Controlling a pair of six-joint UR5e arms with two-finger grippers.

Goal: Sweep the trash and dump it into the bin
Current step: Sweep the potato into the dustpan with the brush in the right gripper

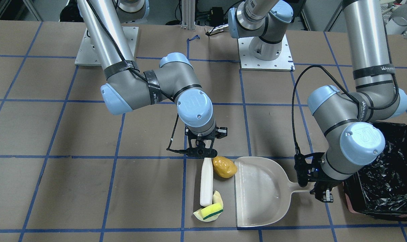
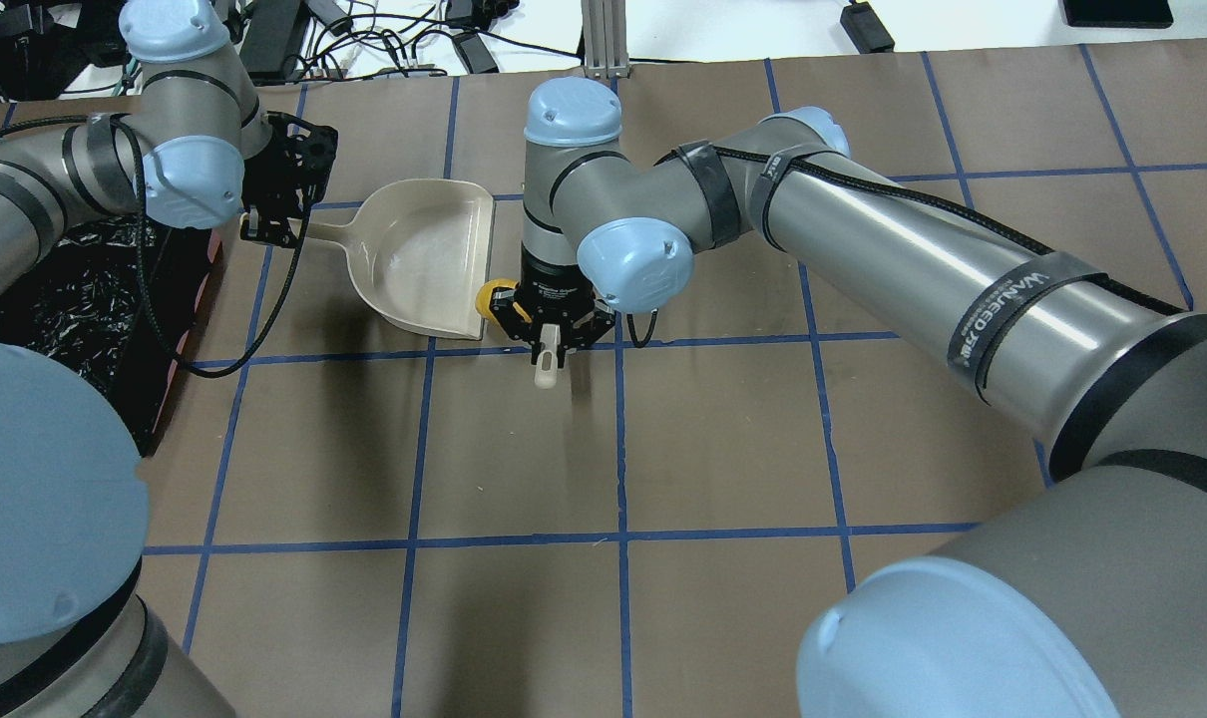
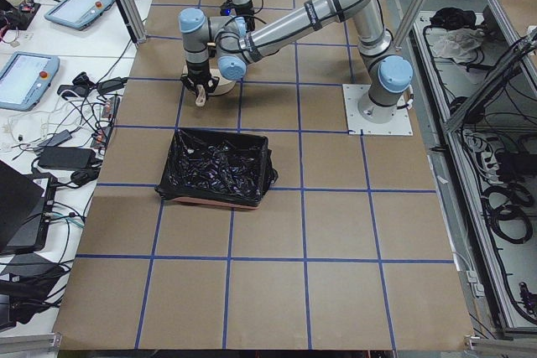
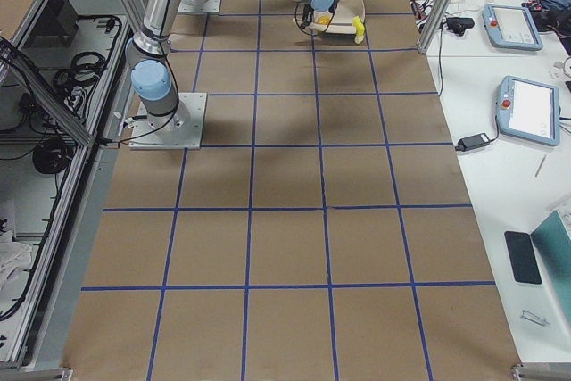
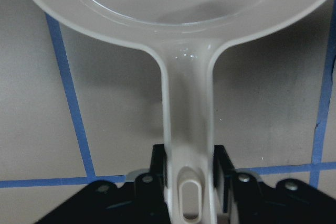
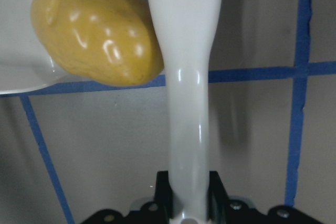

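My left gripper [image 1: 321, 193] is shut on the handle [image 5: 188, 129] of the beige dustpan [image 1: 260, 191], which lies flat with its mouth facing the trash. My right gripper [image 1: 203, 154] is shut on a white sweeping tool [image 1: 207, 181] held slanting beside that mouth. The glossy brown-yellow lump [image 1: 224, 166] rests between the tool and the dustpan's lip, touching the tool [image 6: 186, 103] in the right wrist view. The yellow-green sponge [image 1: 212, 211] lies on the cream foam scrap [image 1: 218, 197] near the tool's tip, outside the pan. The black-lined bin [image 1: 388, 174] stands just beyond my left gripper.
The brown table [image 1: 72, 188] carries a blue tape grid. Both arm bases [image 1: 265, 50] are bolted at the robot's side. Tablets and cables lie on a bench along the table's far side.
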